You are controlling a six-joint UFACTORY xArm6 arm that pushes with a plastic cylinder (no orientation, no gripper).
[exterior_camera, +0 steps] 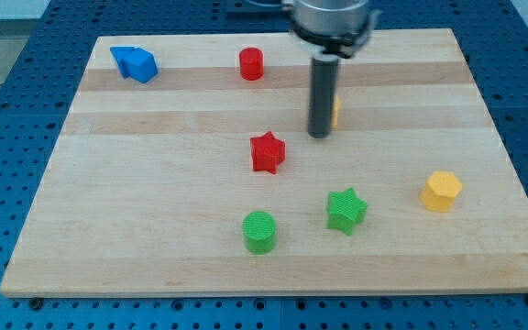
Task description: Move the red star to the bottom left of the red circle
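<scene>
The red star (267, 152) lies near the middle of the wooden board (154, 202). The red circle (251, 64) stands near the view's top, above and slightly left of the star. My tip (319, 136) is at the end of the dark rod, to the right of the red star and a little above it, with a gap between them. It is well below and to the right of the red circle. A yellow block (335, 110) is mostly hidden behind the rod.
A blue block (134, 63) sits at the top left. A green circle (260, 230) and a green star (346, 210) lie near the view's bottom. A yellow hexagon (442, 191) lies at the right. The board rests on a blue perforated table.
</scene>
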